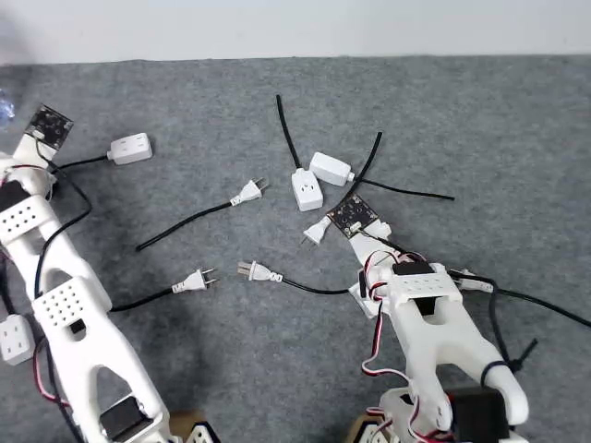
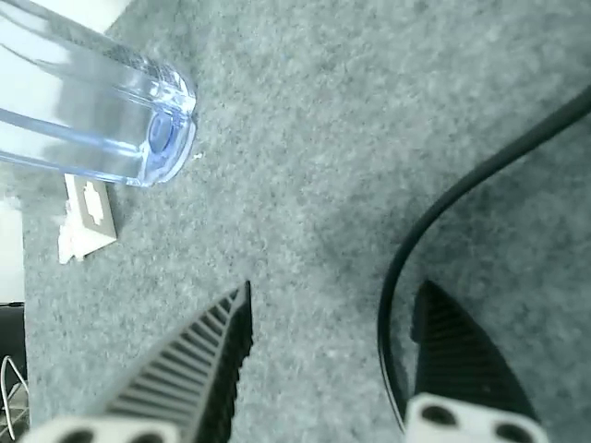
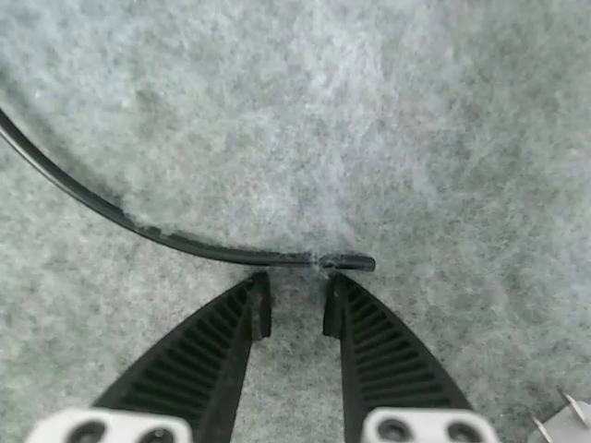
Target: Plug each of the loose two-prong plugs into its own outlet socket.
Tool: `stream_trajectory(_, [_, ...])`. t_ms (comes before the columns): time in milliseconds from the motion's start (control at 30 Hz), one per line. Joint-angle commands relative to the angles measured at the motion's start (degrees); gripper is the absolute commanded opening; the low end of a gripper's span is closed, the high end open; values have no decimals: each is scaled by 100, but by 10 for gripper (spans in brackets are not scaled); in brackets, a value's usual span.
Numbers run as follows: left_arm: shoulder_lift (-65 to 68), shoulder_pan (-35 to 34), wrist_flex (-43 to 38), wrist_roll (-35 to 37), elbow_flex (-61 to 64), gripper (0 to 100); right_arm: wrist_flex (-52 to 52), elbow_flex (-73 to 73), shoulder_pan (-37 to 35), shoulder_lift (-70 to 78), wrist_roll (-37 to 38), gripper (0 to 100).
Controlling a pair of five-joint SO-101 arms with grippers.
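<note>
Ribbed fingers [image 3: 226,365] of the right gripper [image 3: 295,300] are held slightly apart above the grey counter [image 3: 416,111], with nothing between them. Just ahead of the fingertips, the cut end of a black cable [image 3: 346,263] is laid across the counter and is not touched. Metal prongs [image 3: 565,408] are glimpsed off to one side, back beside a finger's base.

From above, four white two-prong plugs are seen lying loose, none seated in a socket. The first plug [image 1: 316,231] is found just beside the right arm's wrist. The second plug [image 1: 251,270] is placed near it, toward the left arm. The third plug [image 1: 194,281] is set between the two arms, and the fourth plug [image 1: 247,192] lies farther out. A pair of white outlets [image 1: 307,189] is placed ahead of the right gripper, one just beside the other. A third outlet [image 1: 129,149] is placed near the left arm's wrist, and a fourth outlet [image 1: 14,337] beside that arm's lower section.

The left gripper [image 2: 335,305] is partly open. A dark cord [image 2: 399,277] is laid between its fingers, close to one of them, and contact cannot be judged. A clear plastic object [image 2: 111,120] and a small white block [image 2: 88,217] are seen ahead of it.
</note>
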Motion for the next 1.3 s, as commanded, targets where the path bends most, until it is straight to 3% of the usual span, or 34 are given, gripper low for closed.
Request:
stream_trajectory(0, [404, 105, -255, 18, 84, 203, -75, -9, -22, -4, -18, 104])
stream_trajectory(233, [457, 149, -220, 18, 101, 45, -75, -9, -22, -4, -18, 104])
stream_trajectory(667, [396, 105, 703, -580, -22, 11, -75, -9, -22, -4, -18, 104])
stream_trajectory(800, [281, -9, 1477, -598, -462, 11, -75, -9, -22, -4, -18, 104])
stream_trajectory(1067, [-1213, -457, 2822, -607, -435, 9, -127, -9, -22, -4, -18, 104])
stream_trajectory(1267, [-2242, -958, 4123, -1363, -435, 9, -136, -9, -13, -4, -18, 104])
